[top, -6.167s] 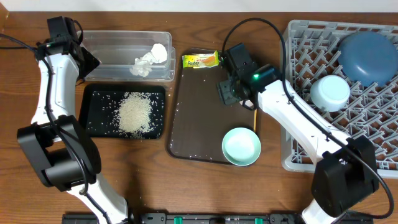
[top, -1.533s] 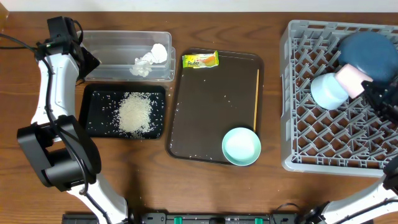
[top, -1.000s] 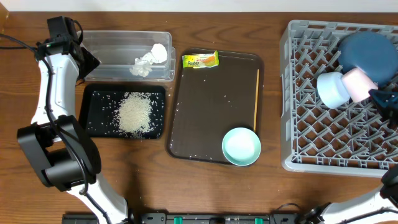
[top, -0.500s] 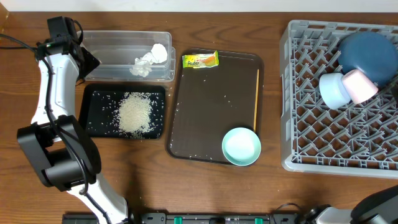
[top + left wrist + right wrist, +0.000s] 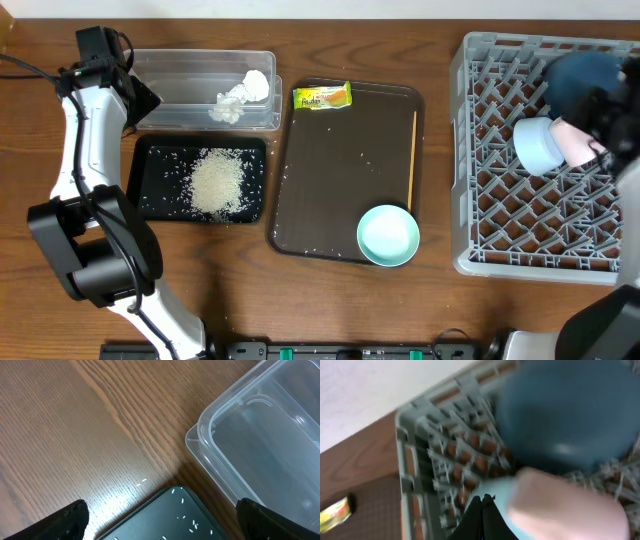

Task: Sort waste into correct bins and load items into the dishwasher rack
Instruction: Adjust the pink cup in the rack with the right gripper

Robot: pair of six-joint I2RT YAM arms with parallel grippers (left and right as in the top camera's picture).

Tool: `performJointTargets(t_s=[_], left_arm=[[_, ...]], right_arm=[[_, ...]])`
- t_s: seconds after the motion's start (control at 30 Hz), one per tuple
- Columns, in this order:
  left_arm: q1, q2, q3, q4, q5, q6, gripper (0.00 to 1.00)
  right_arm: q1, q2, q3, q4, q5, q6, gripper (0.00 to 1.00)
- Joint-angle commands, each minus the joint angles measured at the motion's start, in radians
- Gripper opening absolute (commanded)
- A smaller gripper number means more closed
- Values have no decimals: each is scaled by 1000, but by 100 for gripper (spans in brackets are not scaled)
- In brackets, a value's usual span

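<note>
The grey dishwasher rack (image 5: 500,215) at the right holds the dark blue plate (image 5: 578,78), a pale blue bowl (image 5: 535,145) and the pink-and-white cup (image 5: 572,146) lying against it. My right gripper (image 5: 482,498) is shut and empty, blurred above the rack's right side, just over the bowl (image 5: 496,494) and cup (image 5: 565,507). A second pale blue bowl (image 5: 388,235), the orange stick (image 5: 411,160) and the snack wrapper (image 5: 322,96) lie on the brown tray (image 5: 340,180). My left gripper (image 5: 161,510) hangs open over the black tray's corner (image 5: 170,522).
The clear tub (image 5: 190,75) holds the crumpled tissue (image 5: 240,97). The black tray (image 5: 150,160) below it holds the heap of rice (image 5: 217,182), with stray grains on the brown tray. The tub's corner (image 5: 260,445) shows in the left wrist view.
My right arm left the view at the right edge, then came back blurred over the rack's upper right, its jaws closing fully. Bowl and cup shifted slightly. The left arm stayed still.
</note>
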Motion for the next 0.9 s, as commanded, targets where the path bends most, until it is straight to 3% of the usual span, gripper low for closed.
performJointTargets(t_s=[0.0, 0.4, 0.87], left_arm=[[2, 9, 0, -3, -6, -10, 96], [2, 9, 0, -3, -6, -10, 96], [2, 9, 0, -3, -6, -10, 96]], right_arm=[[71, 20, -2, 42, 208, 5, 1], [134, 140, -2, 76, 313, 5, 1], [132, 144, -1, -33, 420, 5, 1]])
